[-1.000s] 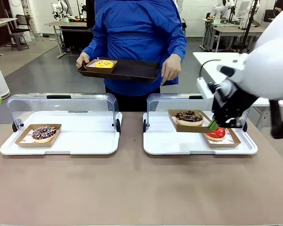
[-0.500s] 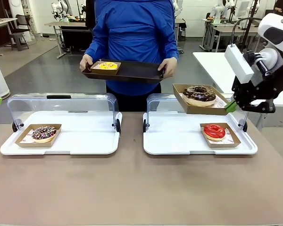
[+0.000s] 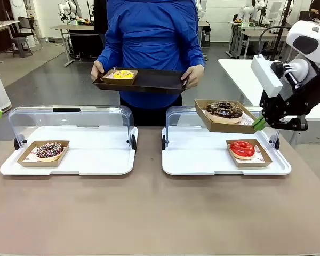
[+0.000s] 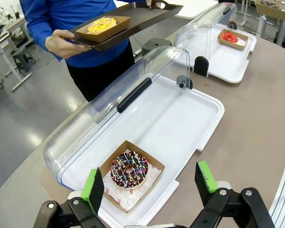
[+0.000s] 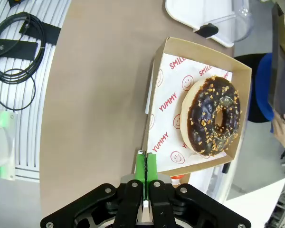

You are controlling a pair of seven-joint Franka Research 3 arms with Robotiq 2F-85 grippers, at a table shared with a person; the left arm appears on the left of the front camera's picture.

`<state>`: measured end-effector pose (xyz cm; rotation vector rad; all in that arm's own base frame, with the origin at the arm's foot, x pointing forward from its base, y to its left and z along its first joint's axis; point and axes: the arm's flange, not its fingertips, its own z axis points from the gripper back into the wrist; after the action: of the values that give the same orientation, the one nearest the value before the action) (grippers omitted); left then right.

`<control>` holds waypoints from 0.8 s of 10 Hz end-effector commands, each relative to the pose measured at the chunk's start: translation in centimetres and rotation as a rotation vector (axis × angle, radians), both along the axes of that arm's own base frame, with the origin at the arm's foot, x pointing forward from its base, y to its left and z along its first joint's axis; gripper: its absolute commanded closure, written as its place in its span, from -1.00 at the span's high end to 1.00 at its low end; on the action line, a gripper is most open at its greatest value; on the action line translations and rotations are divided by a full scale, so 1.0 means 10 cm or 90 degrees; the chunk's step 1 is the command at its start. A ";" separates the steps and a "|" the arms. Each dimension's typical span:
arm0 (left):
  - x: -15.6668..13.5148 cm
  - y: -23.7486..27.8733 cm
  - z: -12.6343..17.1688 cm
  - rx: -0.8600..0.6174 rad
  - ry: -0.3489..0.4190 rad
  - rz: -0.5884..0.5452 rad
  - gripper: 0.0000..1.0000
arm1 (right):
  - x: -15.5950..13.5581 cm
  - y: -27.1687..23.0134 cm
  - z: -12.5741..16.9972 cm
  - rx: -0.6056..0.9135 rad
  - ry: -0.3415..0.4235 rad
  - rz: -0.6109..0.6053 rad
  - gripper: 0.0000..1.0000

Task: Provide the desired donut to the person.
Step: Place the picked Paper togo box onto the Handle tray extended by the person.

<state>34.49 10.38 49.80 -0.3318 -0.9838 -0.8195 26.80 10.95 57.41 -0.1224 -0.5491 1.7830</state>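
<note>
Right gripper is pinched shut on one thin edge of the box holding the chocolate donut, in the air just right of the person's dark tray. The box tilts, so I reckon it could pivot or the donut could slide out. Left gripper hangs open.

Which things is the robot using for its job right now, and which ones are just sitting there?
In the job: right tool, shut on the box; chocolate donut in it; person; dark tray.
Just sitting: sprinkle donut; red donut; open left tool; clear lids.
</note>
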 end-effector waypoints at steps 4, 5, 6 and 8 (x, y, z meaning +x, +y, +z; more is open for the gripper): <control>-0.01 0.01 -0.01 -0.005 -0.001 0.000 1.00 | 0.02 0.01 -0.01 -0.002 -0.002 -0.005 -1.00; -0.01 0.01 -0.01 -0.005 -0.001 0.000 1.00 | 0.02 0.01 -0.01 -0.002 -0.002 -0.005 -1.00; -0.01 0.01 -0.01 -0.005 -0.001 0.000 1.00 | 0.02 0.01 -0.01 -0.002 -0.002 -0.005 -1.00; -0.01 0.01 -0.01 -0.005 -0.001 0.000 1.00 | 0.02 0.01 -0.01 -0.002 -0.002 -0.005 -1.00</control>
<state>34.49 10.38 49.80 -0.3318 -0.9838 -0.8195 26.80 10.96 57.41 -0.1222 -0.5492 1.7832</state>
